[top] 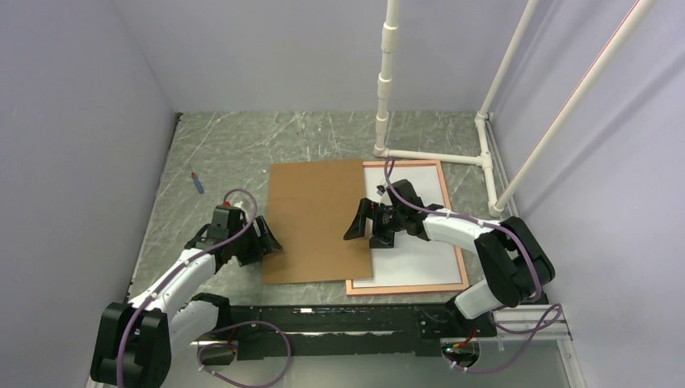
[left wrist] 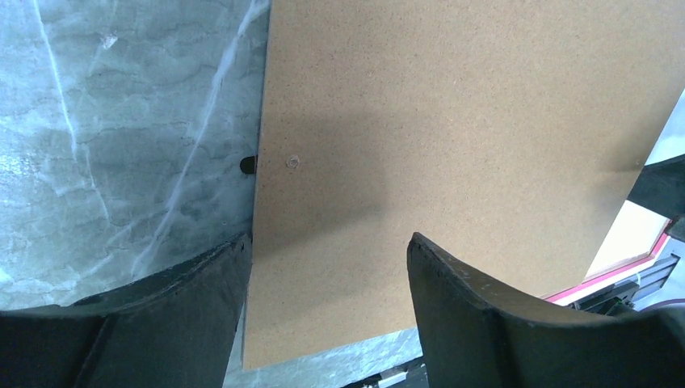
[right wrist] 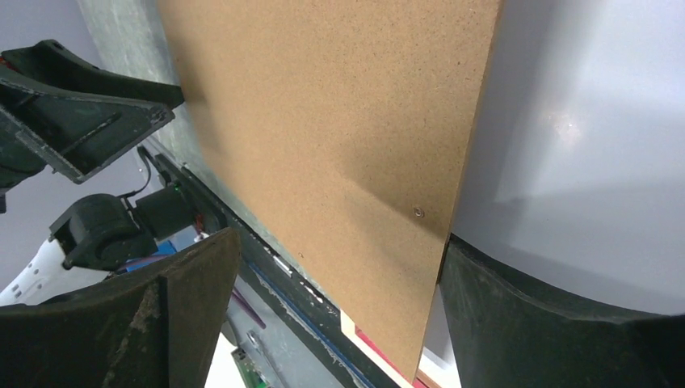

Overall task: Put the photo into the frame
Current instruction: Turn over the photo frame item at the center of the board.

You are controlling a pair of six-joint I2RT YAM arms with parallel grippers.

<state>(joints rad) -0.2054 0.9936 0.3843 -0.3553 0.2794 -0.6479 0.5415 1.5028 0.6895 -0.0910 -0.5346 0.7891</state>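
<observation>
Backing step: left gripper (top: 266, 241) and right gripper (top: 355, 227), both spread, flank the board (top: 319, 218) partly overlapping the frame (top: 404, 288). Next, it seemingly needs sliding squarely over the apparently face-down photo (top: 413, 263).

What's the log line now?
left end effector open, board left edge | right end effector open, board right edge | board overlaps frame

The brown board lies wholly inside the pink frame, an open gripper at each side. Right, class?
No. The brown board only overlaps the left edge of the frame; most of it lies on the table, per the top view. The rest holds.
</observation>
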